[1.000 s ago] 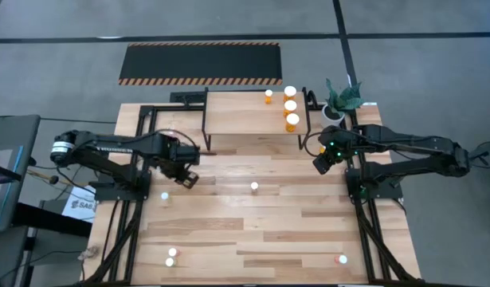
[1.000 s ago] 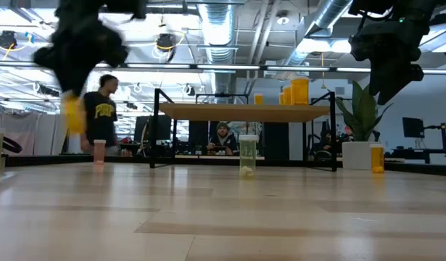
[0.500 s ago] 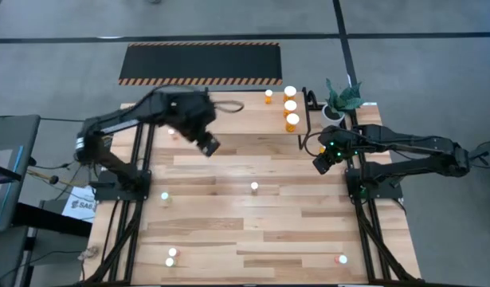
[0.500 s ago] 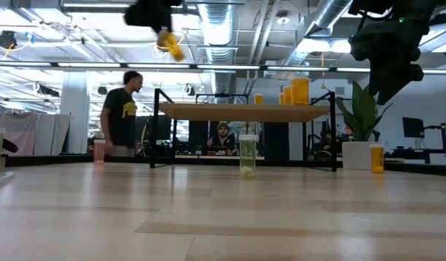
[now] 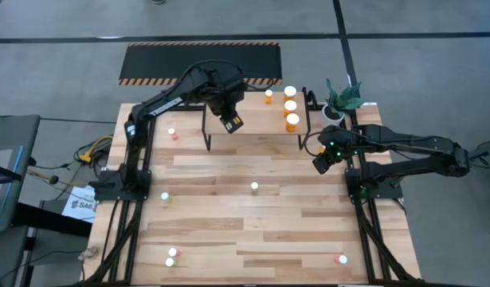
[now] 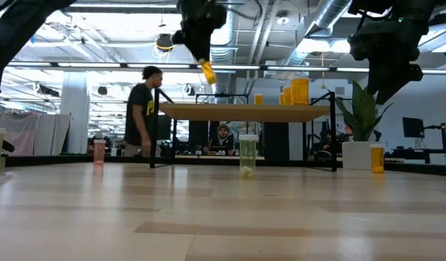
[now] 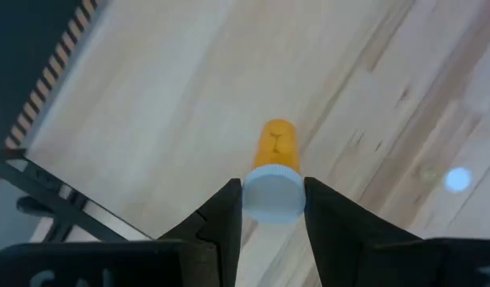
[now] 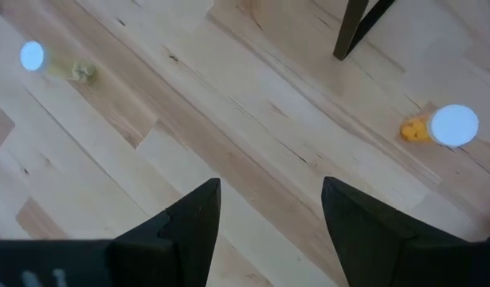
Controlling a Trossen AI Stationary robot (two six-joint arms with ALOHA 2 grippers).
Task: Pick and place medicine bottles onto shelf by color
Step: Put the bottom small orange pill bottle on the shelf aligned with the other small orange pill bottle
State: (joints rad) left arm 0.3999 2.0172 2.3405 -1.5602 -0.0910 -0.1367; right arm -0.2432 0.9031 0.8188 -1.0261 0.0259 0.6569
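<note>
The plank counter (image 5: 252, 215) carries everything, and the shelf (image 5: 248, 114) stands at its far edge, just in front of the black mat with striped edges (image 5: 201, 62). The left arm reaches over the shelf, its left gripper (image 5: 232, 122) hanging above the shelf's left part with the jaws clamped on an orange medicine bottle (image 7: 275, 170), gripped at its white cap and clear of the board. The right arm waits beside the shelf's right end, the right gripper (image 5: 320, 163) above the counter with its jaws apart and empty. A white pot with a green plant (image 5: 338, 102) sits just past the shelf's right end. Three orange bottles (image 5: 290, 106) and a smaller one (image 5: 268, 96) stand on the shelf's right part. A red-pink bottle (image 5: 174, 133) stands off the shelf's left end, a pale yellow-green bottle (image 5: 254, 187) in front of the shelf, and a few more near the counter's front edge.
</note>
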